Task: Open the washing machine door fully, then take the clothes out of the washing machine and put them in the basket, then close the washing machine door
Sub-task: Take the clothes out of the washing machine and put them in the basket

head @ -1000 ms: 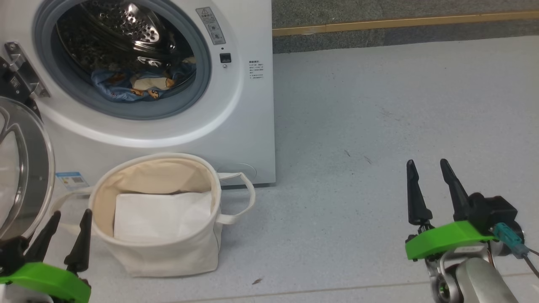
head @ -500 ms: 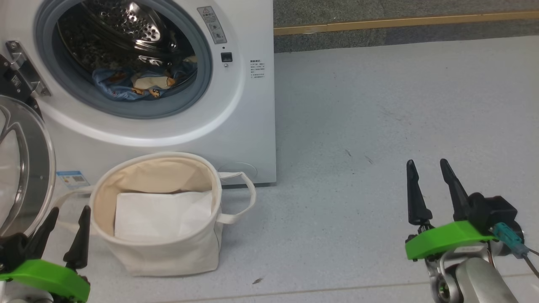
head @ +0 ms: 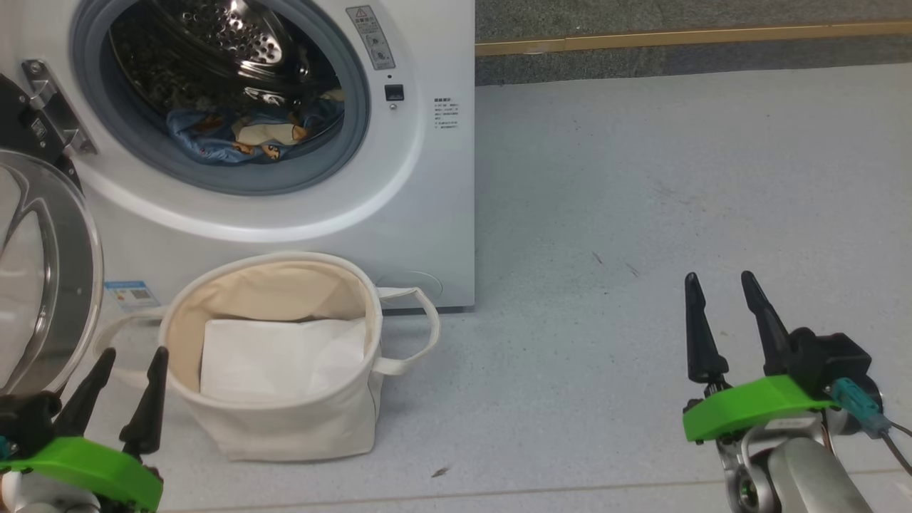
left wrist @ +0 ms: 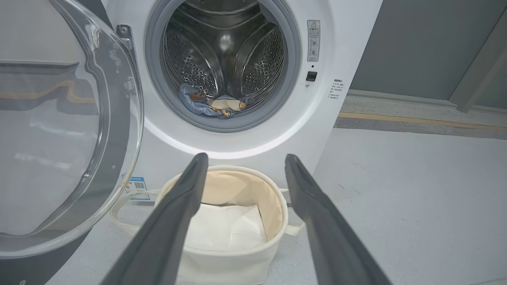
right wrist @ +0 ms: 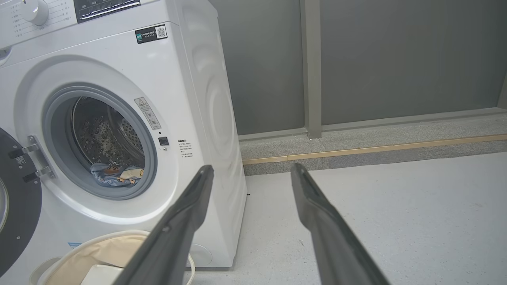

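Behind the basket [head: 285, 427], clothes [head: 214, 135] lie low in the drum [head: 214, 43]; washing machine door [head: 50, 271] open, left of basket; left pincer [head: 135, 350] released just left of basket; right pincer [head: 718, 276] released well right, open floor [head: 641, 178] around.

The washing machine [head: 427, 214] fills ten o'clock, its door [head: 50, 285] swung open at nine. The clothes [head: 242, 135] lie in the drum. At the drum's six o'clock sits the basket [head: 285, 427], holding a white pad [head: 281, 360]. The left gripper [head: 135, 352] is at the basket's nine o'clock and the right gripper [head: 718, 277] at four, both spread and empty.
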`<state>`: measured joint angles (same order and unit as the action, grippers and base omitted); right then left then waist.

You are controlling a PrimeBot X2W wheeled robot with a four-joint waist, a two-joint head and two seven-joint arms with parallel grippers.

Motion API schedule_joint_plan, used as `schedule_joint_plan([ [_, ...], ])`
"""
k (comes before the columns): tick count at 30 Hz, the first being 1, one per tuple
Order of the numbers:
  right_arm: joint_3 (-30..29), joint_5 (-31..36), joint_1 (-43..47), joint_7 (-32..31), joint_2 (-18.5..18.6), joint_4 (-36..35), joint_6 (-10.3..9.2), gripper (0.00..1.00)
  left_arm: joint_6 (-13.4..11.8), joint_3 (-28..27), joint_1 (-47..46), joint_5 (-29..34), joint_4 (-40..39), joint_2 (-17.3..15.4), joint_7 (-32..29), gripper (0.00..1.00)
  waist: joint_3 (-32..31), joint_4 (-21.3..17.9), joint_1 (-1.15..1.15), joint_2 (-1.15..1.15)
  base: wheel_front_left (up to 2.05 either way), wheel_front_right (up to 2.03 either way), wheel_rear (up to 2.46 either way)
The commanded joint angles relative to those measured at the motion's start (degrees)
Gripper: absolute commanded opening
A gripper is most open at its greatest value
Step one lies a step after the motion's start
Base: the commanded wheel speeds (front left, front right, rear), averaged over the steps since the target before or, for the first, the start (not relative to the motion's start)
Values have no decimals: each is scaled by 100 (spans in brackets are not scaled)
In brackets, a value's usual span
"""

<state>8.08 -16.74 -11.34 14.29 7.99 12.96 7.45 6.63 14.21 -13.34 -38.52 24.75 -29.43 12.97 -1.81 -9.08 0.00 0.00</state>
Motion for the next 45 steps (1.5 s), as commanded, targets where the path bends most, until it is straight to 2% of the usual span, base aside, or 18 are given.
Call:
schedule_joint_plan([
  [1, 121, -19, -84, 71, 10, -155, 3, 100, 26, -226, -377, -63, -173, -323, 58, 100, 3, 1, 0, 0, 75, -38, -36],
  [22, 203, -120, -128, 71, 1, -115, 3, 100, 45, -32, -571, -136, -76, -397, 35, 100, 89, 33, 0, 0, 133, -123, -10],
  [45, 275, -113, -167, 71, -49, -109, 3, 100, -205, -178, -672, 6, 117, -174, 181, 100, 123, 50, 0, 0, 6, -6, 0],
])
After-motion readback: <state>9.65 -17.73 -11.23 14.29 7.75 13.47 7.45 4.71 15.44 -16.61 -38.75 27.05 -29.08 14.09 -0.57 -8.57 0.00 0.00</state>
